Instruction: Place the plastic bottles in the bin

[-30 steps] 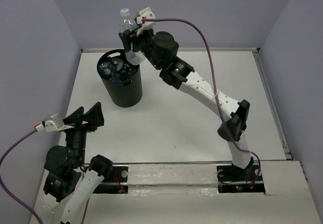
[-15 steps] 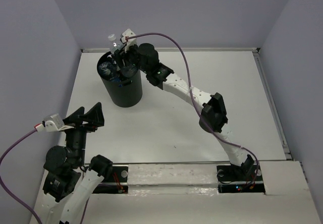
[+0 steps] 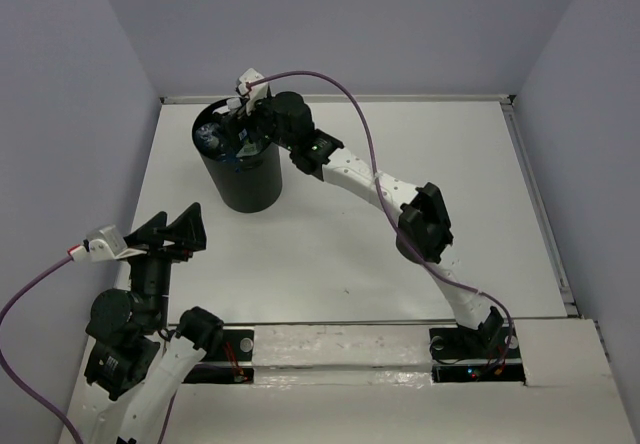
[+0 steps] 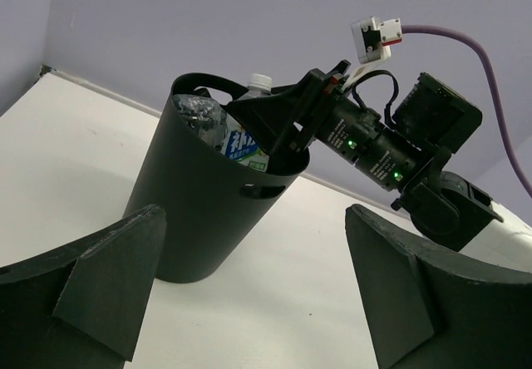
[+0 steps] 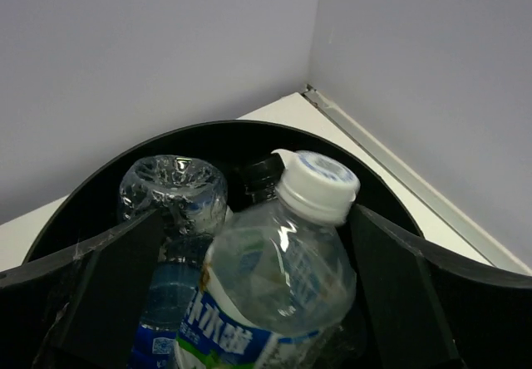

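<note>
The black bin stands at the far left of the table. My right gripper hangs over its mouth, jaws open wide. Between its fingers a clear plastic bottle with a white cap and a blue-green label stands loose inside the bin, its cap blurred. The same bottle pokes above the bin's rim in the left wrist view. Beside it lie another clear bottle with a blue label and a dark-capped one. My left gripper is open and empty, well short of the bin.
Grey walls close the table at the back and on both sides, with a raised edge strip on the right. The right arm stretches across the table's middle toward the bin. The bin's oval handle cut-out faces the left gripper.
The right arm brought the bottle down from above the bin into its mouth, then its jaws opened and let the bottle go. The left arm has stayed still.
</note>
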`<action>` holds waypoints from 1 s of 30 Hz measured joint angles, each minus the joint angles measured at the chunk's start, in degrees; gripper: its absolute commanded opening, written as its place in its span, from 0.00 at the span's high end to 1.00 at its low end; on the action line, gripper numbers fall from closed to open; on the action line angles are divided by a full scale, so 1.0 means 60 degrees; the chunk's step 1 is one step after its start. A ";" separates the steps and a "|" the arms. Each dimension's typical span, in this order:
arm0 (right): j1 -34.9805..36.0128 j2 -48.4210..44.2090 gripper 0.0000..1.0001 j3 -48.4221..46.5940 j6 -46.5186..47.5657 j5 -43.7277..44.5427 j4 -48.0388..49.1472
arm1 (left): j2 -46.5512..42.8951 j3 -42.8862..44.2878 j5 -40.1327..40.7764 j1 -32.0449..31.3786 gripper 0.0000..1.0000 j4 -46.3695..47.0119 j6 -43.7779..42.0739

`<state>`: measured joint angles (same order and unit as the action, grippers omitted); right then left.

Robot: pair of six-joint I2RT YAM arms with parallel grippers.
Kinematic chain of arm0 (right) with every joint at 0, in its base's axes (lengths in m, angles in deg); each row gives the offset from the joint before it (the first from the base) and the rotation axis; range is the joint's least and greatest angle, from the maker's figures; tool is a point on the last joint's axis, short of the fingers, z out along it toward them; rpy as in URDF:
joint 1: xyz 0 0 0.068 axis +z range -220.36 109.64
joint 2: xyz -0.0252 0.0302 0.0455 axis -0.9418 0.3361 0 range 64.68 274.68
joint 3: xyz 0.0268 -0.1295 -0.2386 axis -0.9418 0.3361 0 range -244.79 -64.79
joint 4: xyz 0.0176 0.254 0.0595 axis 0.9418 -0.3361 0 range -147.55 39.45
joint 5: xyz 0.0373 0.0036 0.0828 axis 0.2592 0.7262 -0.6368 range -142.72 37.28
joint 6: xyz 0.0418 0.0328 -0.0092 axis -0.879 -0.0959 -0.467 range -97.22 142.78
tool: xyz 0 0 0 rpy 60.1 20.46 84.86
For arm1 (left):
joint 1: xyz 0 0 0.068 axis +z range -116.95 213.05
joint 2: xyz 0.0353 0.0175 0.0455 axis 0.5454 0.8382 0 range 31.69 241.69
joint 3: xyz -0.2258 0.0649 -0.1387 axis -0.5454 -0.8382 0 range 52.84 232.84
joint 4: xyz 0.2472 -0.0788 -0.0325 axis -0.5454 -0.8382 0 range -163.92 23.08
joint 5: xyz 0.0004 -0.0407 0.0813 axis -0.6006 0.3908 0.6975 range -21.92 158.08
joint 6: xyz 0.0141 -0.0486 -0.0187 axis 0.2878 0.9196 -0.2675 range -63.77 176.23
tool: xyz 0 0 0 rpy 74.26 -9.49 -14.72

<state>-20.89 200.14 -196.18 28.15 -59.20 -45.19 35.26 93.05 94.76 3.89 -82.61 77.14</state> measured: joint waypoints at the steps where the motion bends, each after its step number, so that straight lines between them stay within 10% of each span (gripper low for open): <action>1: 0.0000 0.0000 0.00 -0.0004 -0.0055 -0.0015 0.0000 | 0.0000 0.0000 0.0000 -0.0004 0.01 0.0000 0.0000; 13: 0.0015 -0.1453 0.00 0.0117 -0.1056 0.0178 -0.0131 | 0.0248 0.0000 0.0109 0.0029 0.01 -0.0004 0.0000; 30: 0.0084 -1.4185 0.00 1.3325 -0.3144 0.1523 0.2419 | 0.0525 0.0004 -0.0710 0.0073 0.01 0.0419 -0.0011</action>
<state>-20.38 115.03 -116.23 9.28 -50.06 -30.68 38.41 93.07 90.49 4.32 -80.09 77.07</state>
